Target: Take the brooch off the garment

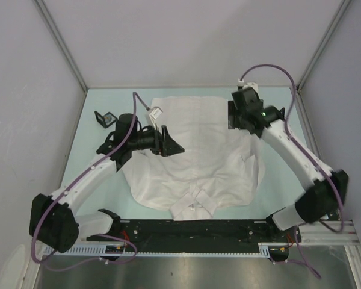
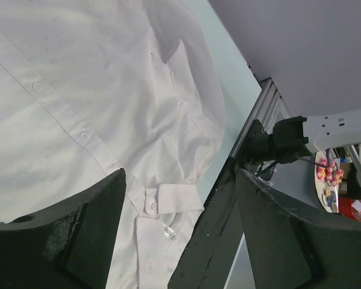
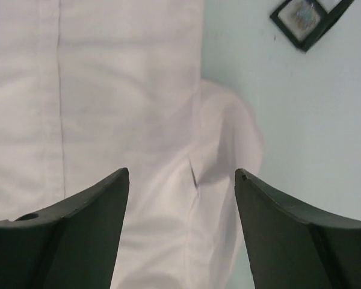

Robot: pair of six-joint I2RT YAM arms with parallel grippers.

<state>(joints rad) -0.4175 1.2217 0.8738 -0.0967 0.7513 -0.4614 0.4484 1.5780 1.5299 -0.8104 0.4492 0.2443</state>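
Observation:
The white shirt (image 1: 198, 150) lies flat on the table with its buttoned collar (image 1: 195, 205) toward the arms. It also shows in the left wrist view (image 2: 78, 78) and the right wrist view (image 3: 108, 90). A small black square frame with a glittery centre (image 1: 103, 118), which looks like the brooch, lies on the bare table left of the shirt. My left gripper (image 1: 170, 143) (image 2: 180, 174) is open and empty above the shirt's left half. My right gripper (image 1: 236, 120) (image 3: 182, 171) is open and empty over the shirt's far right edge.
A black and aluminium rail (image 1: 198, 232) (image 2: 210, 241) runs along the near table edge beside the collar. Grey walls (image 1: 186, 42) close in the back and sides. The right arm's base (image 2: 325, 129) shows beyond the rail.

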